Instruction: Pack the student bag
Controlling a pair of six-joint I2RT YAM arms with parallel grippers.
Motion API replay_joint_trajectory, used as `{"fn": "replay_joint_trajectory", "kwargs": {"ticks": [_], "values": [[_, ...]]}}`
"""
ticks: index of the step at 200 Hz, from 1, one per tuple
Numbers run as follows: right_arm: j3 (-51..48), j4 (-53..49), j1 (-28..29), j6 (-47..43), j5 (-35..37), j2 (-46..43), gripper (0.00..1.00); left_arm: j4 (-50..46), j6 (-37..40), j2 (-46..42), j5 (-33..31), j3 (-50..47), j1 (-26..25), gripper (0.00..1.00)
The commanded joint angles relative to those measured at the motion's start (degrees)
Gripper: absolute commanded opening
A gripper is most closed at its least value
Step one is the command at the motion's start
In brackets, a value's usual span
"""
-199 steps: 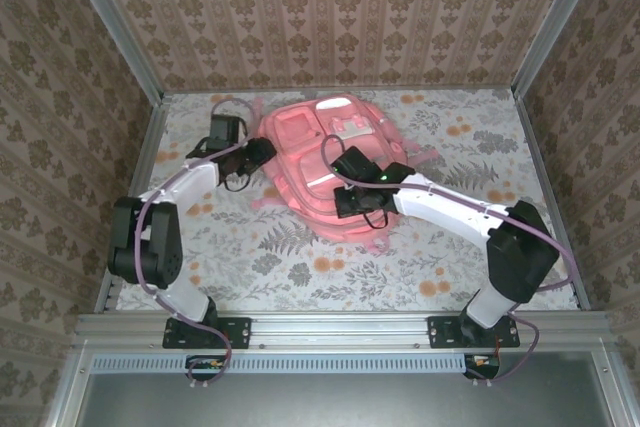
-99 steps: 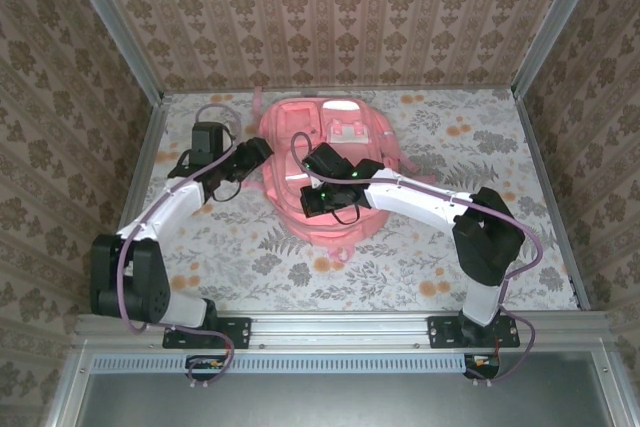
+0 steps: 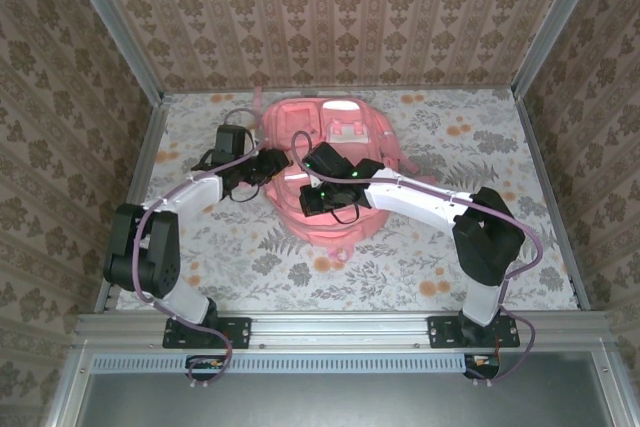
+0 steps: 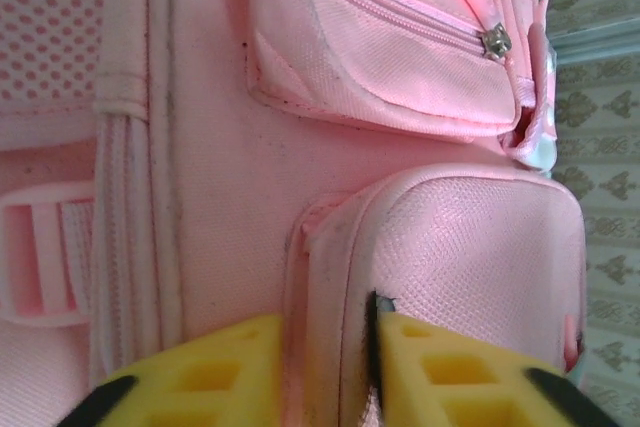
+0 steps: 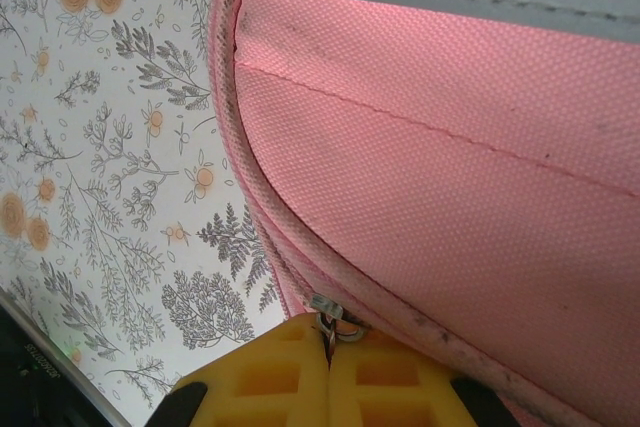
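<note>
The student bag, a large salmon-pink backpack, lies flat at the middle back of the table. My left gripper is at its left side. In the left wrist view the yellow fingers are closing on a piped pocket edge of the student bag, with the fold between them. My right gripper reaches over the bag's near left part. In the right wrist view its jaws are shut on a small metal zipper pull at the seam of the student bag.
A floral tablecloth covers the table, with open room to the right of the bag and in front of it. Wallpapered walls and metal frame posts close in the back and sides. Floral cloth lies beside the bag.
The right arm swung left over the bag and then held still. The left arm moved in to the bag's left edge and its jaws are closing on the pocket edge.
</note>
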Motion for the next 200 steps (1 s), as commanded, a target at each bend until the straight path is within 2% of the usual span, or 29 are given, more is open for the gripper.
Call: {"fn": "replay_joint_trajectory", "kwargs": {"ticks": [1,14,60,112,158,182,200], "values": [[-0.1,-0.65,0.45,-0.59,0.1,-1.92,0.0,0.1,1.42,0.85,-0.43,1.87,-0.56,0.12],[-0.54,-2.26,0.33,-1.13,2.31,-2.58,0.0,-0.51,2.88,0.74,-1.55,1.97,-0.63,0.0],[-4.45,-10.12,-1.05,-3.51,12.73,-7.17,0.0,-3.61,9.05,-0.86,-7.3,2.25,-0.51,0.0],[-10.01,-13.25,-7.87,-10.15,19.48,-13.15,0.0,-8.11,14.59,-1.14,-10.27,3.71,0.58,0.0],[-8.46,-13.33,-14.13,-23.67,16.93,-13.72,0.0,-8.33,19.17,-0.72,-12.65,3.66,2.07,0.0],[-6.83,-11.55,-16.7,-29.62,13.62,-13.05,0.0,-6.75,20.8,0.77,-11.59,3.62,3.84,0.0],[-5.53,-10.7,-17.9,-34.38,13.85,-11.81,0.0,-5.53,23.06,1.82,-10.12,4.24,4.83,0.0]]}}
